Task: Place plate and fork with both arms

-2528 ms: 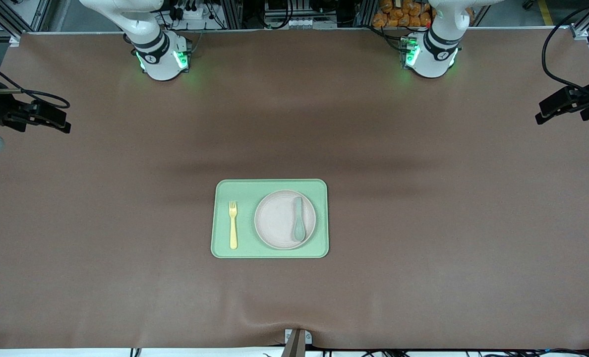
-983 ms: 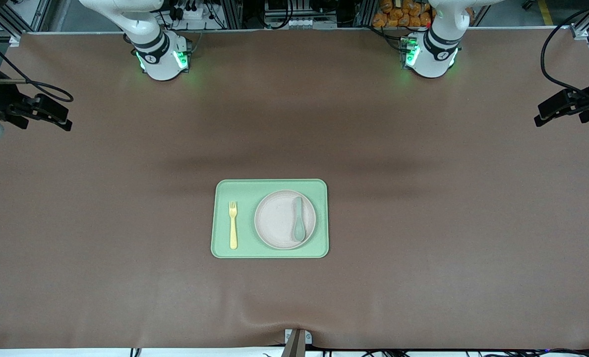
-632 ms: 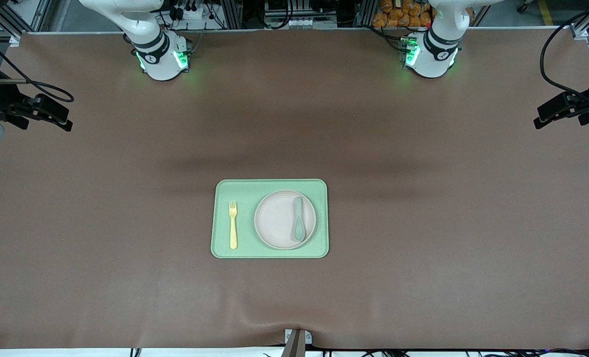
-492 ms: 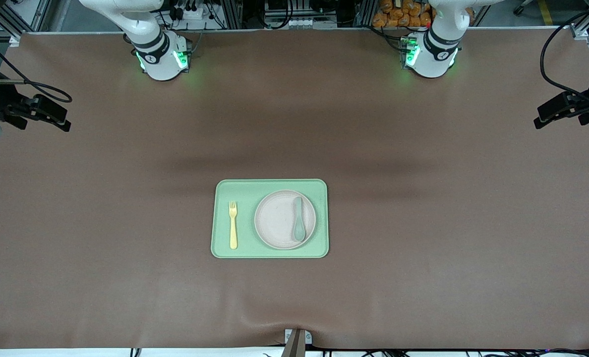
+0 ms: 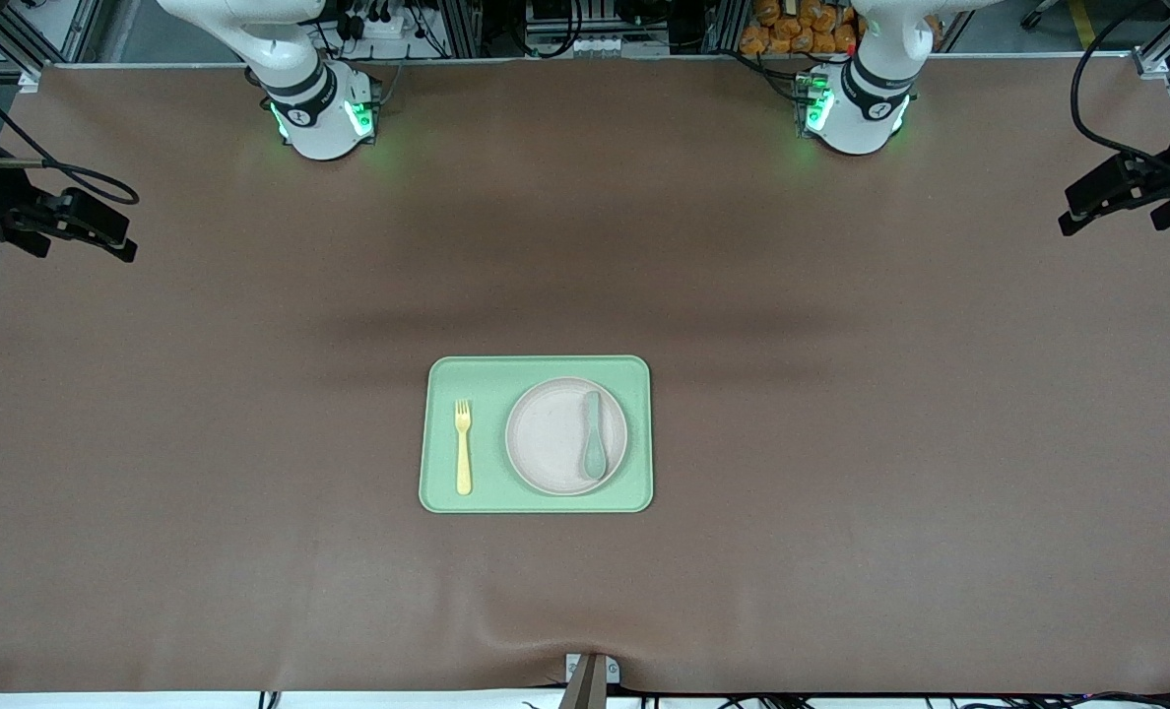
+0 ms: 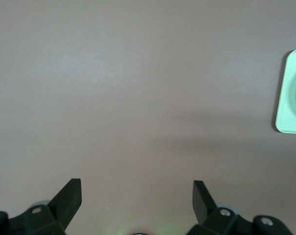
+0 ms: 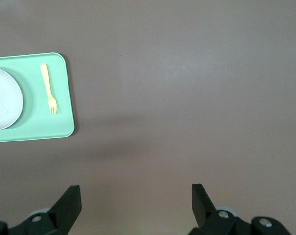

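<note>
The pale pinkish plate (image 5: 549, 439) lies on the light-green tray (image 5: 491, 379) near the table's middle. A grey-green spoon (image 5: 593, 434) lies in the plate. The yellow fork (image 5: 463, 446) lies on the tray beside the plate, toward the right arm's end. My right gripper (image 5: 124, 241) hovers open and empty over that table end. My left gripper (image 5: 1072, 217) hovers open and empty over the left arm's end. The right wrist view shows its gripper (image 7: 136, 192), the fork (image 7: 49, 88), plate (image 7: 3, 105) and tray (image 7: 37, 125). The left wrist view shows its gripper (image 6: 136, 188) and a tray corner (image 6: 288, 98).
The brown table cover (image 5: 841, 443) surrounds the tray on all sides. The arms' green-lit bases (image 5: 324, 113) stand along the table edge farthest from the front camera. A small mount (image 5: 590, 675) sits at the nearest edge.
Both grippers have drifted a little at the table's ends, the left one slightly toward the bases' edge. The tray, plate, fork and spoon have not moved.
</note>
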{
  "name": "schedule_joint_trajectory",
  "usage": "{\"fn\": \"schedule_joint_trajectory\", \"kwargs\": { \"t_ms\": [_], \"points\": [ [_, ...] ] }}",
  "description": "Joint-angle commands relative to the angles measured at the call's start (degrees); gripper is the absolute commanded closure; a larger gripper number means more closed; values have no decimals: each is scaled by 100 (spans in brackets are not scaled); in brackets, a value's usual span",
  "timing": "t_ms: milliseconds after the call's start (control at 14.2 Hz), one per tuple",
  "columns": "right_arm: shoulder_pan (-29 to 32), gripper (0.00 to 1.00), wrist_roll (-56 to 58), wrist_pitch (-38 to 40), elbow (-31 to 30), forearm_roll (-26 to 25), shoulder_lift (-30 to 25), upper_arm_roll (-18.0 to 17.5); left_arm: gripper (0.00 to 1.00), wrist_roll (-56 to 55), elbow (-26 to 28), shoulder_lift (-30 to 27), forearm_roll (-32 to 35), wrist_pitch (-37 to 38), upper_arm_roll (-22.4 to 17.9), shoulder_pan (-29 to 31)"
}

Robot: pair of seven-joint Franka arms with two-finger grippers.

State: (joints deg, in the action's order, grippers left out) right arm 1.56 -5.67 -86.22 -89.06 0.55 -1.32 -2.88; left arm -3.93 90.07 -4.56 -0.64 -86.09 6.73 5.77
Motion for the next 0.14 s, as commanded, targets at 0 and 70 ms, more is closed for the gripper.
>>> {"fn": "schedule_joint_trajectory", "kwargs": {
  "t_ms": [0, 70],
  "points": [
    [-164, 0, 31, -36, -59, 59, -87, 130, 0, 86, -130, -1, 90, 127, 30, 3],
    [-182, 0, 31, -27, -59, 68, -87, 182, 0, 77, -122, -1, 107, 180, 48, -41]
  ]
}}
